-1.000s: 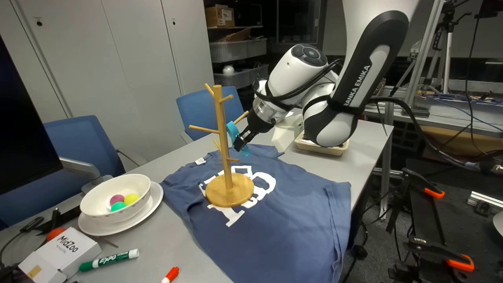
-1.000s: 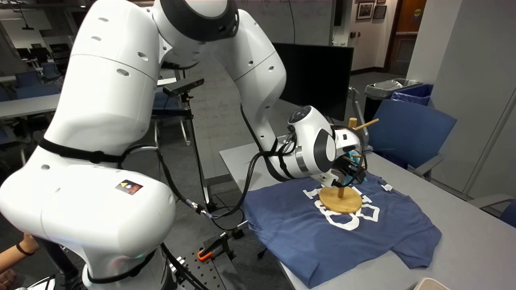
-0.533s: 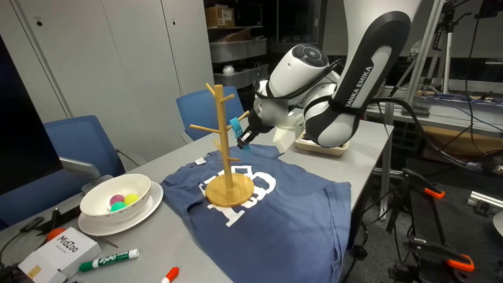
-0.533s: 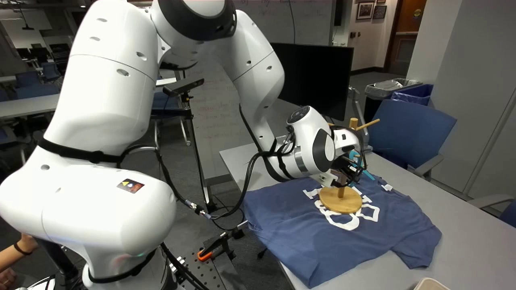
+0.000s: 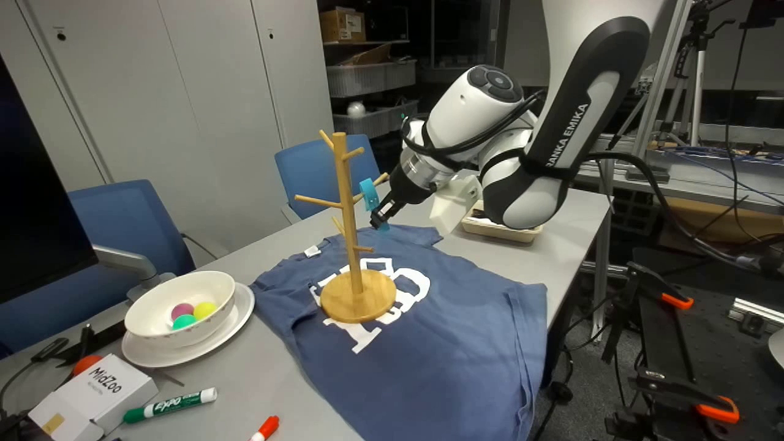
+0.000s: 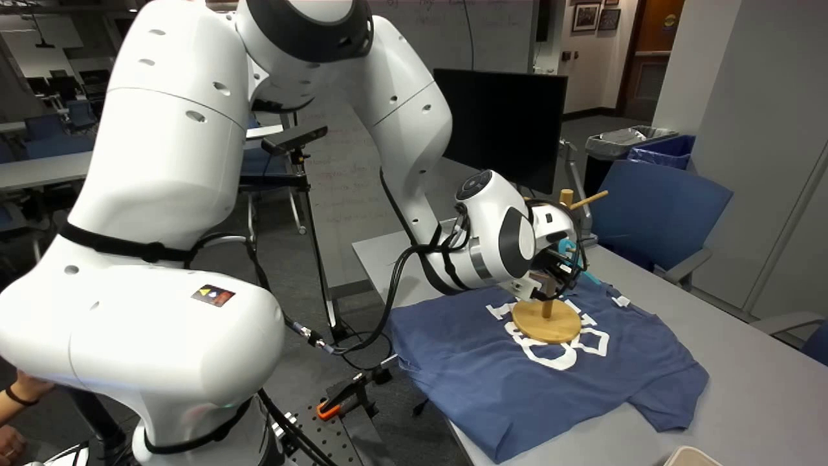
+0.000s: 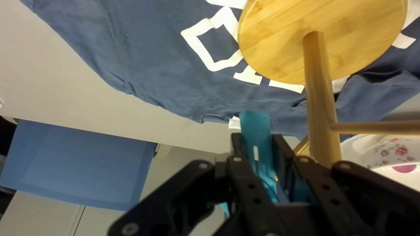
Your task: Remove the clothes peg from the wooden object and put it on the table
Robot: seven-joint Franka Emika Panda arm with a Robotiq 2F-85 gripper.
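The teal-blue clothes peg (image 5: 369,195) is at a middle branch of the wooden object (image 5: 346,226), to the right of its pole. It overlaps the branch there; I cannot tell whether it still grips it. My gripper (image 5: 376,219) is at the peg's lower part, beside the pole. In the wrist view the peg (image 7: 257,126) lies between the two fingers of my gripper (image 7: 257,139), which look closed on its sides. In an exterior view the peg (image 6: 569,249) is partly hidden behind the gripper. The wooden object stands upright. The table (image 5: 288,392) is light grey.
A dark blue shirt (image 5: 429,343) lies under the wooden object's base (image 5: 358,297). A bowl (image 5: 184,306) with balls on a plate, a white box (image 5: 95,398) and a green marker (image 5: 171,404) stand nearby. A beige tray (image 5: 499,229) sits behind the arm.
My gripper and the peg have shifted slightly upward. The peg's tilt has changed. The wooden object has stayed in place.
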